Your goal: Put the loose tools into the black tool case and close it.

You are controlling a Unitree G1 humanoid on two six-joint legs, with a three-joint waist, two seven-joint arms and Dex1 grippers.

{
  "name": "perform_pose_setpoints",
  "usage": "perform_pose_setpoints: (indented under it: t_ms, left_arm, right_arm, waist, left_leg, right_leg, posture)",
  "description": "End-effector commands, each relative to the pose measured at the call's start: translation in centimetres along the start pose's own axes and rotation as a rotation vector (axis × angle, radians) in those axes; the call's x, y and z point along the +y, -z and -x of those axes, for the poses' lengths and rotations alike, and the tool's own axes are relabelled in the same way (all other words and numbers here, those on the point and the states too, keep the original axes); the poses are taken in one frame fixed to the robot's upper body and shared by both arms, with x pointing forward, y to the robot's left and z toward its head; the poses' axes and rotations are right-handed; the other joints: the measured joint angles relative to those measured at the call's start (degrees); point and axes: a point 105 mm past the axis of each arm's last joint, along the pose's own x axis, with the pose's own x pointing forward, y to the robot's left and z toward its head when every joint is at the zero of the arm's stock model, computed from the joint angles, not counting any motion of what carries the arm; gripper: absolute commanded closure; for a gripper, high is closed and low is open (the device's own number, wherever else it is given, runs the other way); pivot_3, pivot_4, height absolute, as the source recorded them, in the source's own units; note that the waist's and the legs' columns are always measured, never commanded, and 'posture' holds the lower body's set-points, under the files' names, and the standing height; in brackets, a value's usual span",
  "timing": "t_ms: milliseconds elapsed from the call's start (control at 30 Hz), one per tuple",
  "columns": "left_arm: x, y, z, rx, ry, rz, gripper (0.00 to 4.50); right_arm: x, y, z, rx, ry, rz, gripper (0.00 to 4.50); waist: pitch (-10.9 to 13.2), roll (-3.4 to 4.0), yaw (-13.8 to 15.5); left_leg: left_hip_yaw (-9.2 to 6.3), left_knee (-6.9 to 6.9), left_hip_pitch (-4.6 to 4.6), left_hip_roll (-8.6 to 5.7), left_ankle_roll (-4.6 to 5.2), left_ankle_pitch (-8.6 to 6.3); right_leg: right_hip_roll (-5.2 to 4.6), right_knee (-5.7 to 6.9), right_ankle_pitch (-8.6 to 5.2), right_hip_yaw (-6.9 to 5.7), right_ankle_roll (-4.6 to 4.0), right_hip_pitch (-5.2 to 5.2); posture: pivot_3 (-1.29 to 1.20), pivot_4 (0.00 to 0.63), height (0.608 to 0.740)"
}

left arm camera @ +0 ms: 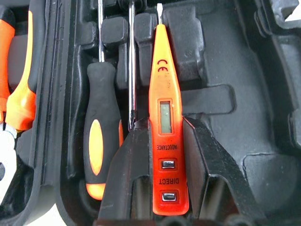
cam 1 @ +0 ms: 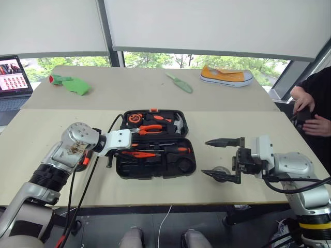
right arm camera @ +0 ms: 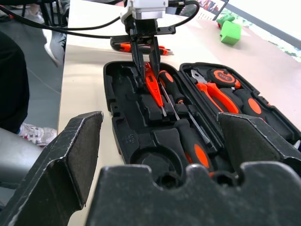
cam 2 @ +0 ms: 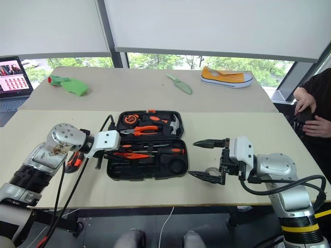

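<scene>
Both arms are silver-grey metal with ribbed black collars at the joints and white housings at the wrists. Loose black cables loop along each forearm. The left gripper [right arm camera: 146, 59] and right gripper [cam 1: 223, 158] have black fingers; the right gripper's pads [right arm camera: 77, 150] are coarse and grainy.

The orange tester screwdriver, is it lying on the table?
No, the left gripper holds the orange tester screwdriver between its fingers over the open tool case.

2 beige tables [cam 1: 155, 93] stand before windows [cam 1: 155, 59] with lowered white blinds [cam 1: 207, 26].
</scene>
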Motion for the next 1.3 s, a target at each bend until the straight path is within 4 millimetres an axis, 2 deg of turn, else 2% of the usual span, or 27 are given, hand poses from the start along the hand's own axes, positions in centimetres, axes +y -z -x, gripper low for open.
perform_pose_setpoints:
  t_ms: [33, 167, 367, 433, 533, 700, 767, 867, 900, 1000, 1067, 1100, 1200, 1300]
  left_arm:
    - [-0.2, -0.1, -0.1, 0.056, 0.009, -0.035, 4.05]
    - [-0.3, 0.0, -0.1, 0.087, 0.027, -0.069, 4.05]
    - [-0.4, -0.7, -0.8, 0.042, 0.032, 0.013, 4.05]
    - [-0.3, -1.2, -0.7, -0.010, 0.019, 0.027, 3.03]
    - [0.8, -2.0, 0.7, -0.131, -0.030, 0.015, 2.01]
    - [1.9, -3.1, 2.9, -0.324, -0.087, 0.050, 2.01]
    - [1.9, -3.0, 3.0, -0.362, -0.094, 0.079, 2.01]
    - [1.6, -2.9, 2.0, -0.407, -0.099, 0.110, 2.01]
    - [1.5, -2.8, 1.6, -0.415, -0.098, 0.117, 2.53]
    - [0.5, -1.9, 0.2, -0.390, -0.077, 0.114, 3.43]
    - [0.0, -1.1, -0.5, -0.370, -0.063, 0.127, 4.21]
    - [-0.1, -0.7, -0.7, -0.360, -0.061, 0.135, 4.44]
    - [-0.5, 0.8, -1.5, -0.295, -0.049, 0.145, 4.44]
    - [-0.4, 1.5, -2.1, -0.270, -0.062, 0.163, 4.44]
  right_arm:
    - [-0.1, -1.2, 0.2, -0.027, 0.012, 0.033, 0.00]
    - [-0.1, -1.1, 0.1, -0.027, 0.010, 0.027, 0.00]
    - [-0.1, -1.1, 0.1, -0.027, 0.008, 0.021, 0.00]
    - [0.0, -1.0, 0.1, -0.026, 0.008, 0.017, 0.00]
    - [0.2, -0.9, 0.2, -0.020, 0.006, 0.004, 0.00]
    - [0.4, -0.6, 0.5, -0.008, 0.005, -0.013, 0.00]
    - [0.5, -0.5, 0.5, -0.006, 0.006, -0.016, 0.00]
    - [0.5, -0.5, 0.4, -0.006, 0.008, -0.023, 0.00]
    - [0.5, -0.5, 0.4, -0.006, 0.008, -0.025, 0.00]
    - [0.6, -0.4, 0.5, 0.001, 0.013, -0.030, 0.00]
    - [0.5, -0.3, 0.7, 0.006, 0.020, -0.030, 0.00]
    - [0.4, -0.3, 0.8, 0.007, 0.024, -0.030, 0.00]
    - [0.4, -0.3, 0.9, 0.011, 0.030, -0.030, 0.00]
    - [0.4, -0.2, 0.9, 0.010, 0.033, -0.033, 0.00]
  waist:
    - [0.00, 0.00, 0.03]
    - [0.00, 0.00, -0.04]
    - [0.00, 0.01, 0.03]
    - [-0.01, 0.01, 0.06]
    - [0.00, 0.00, 0.12]
    - [0.00, 0.00, -0.04]
    - [0.00, 0.00, 0.01]
    - [0.00, 0.00, 0.10]
    - [0.00, 0.01, 0.14]
    - [0.00, 0.00, 0.11]
    - [0.00, 0.00, 0.10]
    - [0.00, 0.00, 0.10]
    - [0.00, 0.00, 0.10]
    - [-0.01, 0.03, 0.16]
  left_leg:
    - [0.00, 0.03, 0.00, 0.00, 0.00, 0.00]
    - [-0.03, 0.08, 0.00, 0.01, 0.00, 0.00]
    - [-0.04, 0.11, 0.00, 0.01, 0.00, 0.00]
    - [-0.04, 0.15, 0.00, 0.01, 0.01, 0.00]
    - [-0.06, 0.19, -0.01, 0.01, 0.01, 0.00]
    - [-0.09, 0.20, -0.05, 0.02, 0.01, 0.00]
    - [-0.08, 0.21, -0.04, 0.02, 0.01, 0.00]
    - [-0.09, 0.27, -0.05, 0.01, 0.01, 0.00]
    - [-0.10, 0.29, -0.05, 0.01, 0.01, 0.00]
    - [-0.10, 0.33, -0.06, 0.01, 0.01, 0.00]
    - [-0.11, 0.33, -0.06, 0.01, 0.01, 0.00]
    - [-0.12, 0.33, -0.06, 0.01, 0.01, 0.00]
    - [-0.13, 0.34, -0.06, 0.01, 0.01, 0.00]
    - [-0.13, 0.35, -0.05, 0.01, 0.01, 0.00]
  right_leg:
    - [0.00, 0.01, 0.00, 0.00, 0.00, 0.00]
    - [0.02, 0.03, 0.01, 0.00, 0.00, 0.03]
    - [0.04, 0.05, 0.01, 0.02, 0.00, 0.04]
    - [0.03, 0.05, 0.02, 0.02, 0.02, 0.06]
    - [0.04, 0.06, 0.02, 0.03, 0.03, 0.07]
    - [0.06, 0.08, 0.03, 0.02, 0.02, 0.04]
    - [0.06, 0.09, 0.03, 0.02, 0.02, 0.06]
    - [0.06, 0.10, 0.04, 0.02, 0.04, 0.07]
    - [0.07, 0.10, 0.04, 0.02, 0.05, 0.09]
    - [0.06, 0.09, 0.05, 0.02, 0.07, 0.12]
    - [0.08, 0.10, 0.06, 0.02, 0.06, 0.11]
    - [0.08, 0.10, 0.06, 0.02, 0.06, 0.10]
    - [0.09, 0.11, 0.06, 0.02, 0.05, 0.10]
    - [0.08, 0.12, 0.07, 0.02, 0.05, 0.12]
  posture:
    - [0.00, 0.150, 0.740]
    - [0.00, 0.150, 0.740]
    - [0.00, 0.150, 0.740]
    - [0.00, 0.150, 0.740]
    - [0.00, 0.150, 0.740]
    - [0.00, 0.150, 0.740]
    - [0.00, 0.150, 0.740]
    - [0.00, 0.150, 0.740]
    - [0.00, 0.150, 0.740]
    - [0.00, 0.150, 0.740]
    - [0.00, 0.150, 0.740]
    - [0.00, 0.150, 0.740]
    - [0.00, 0.150, 0.740]
    - [0.00, 0.150, 0.740]
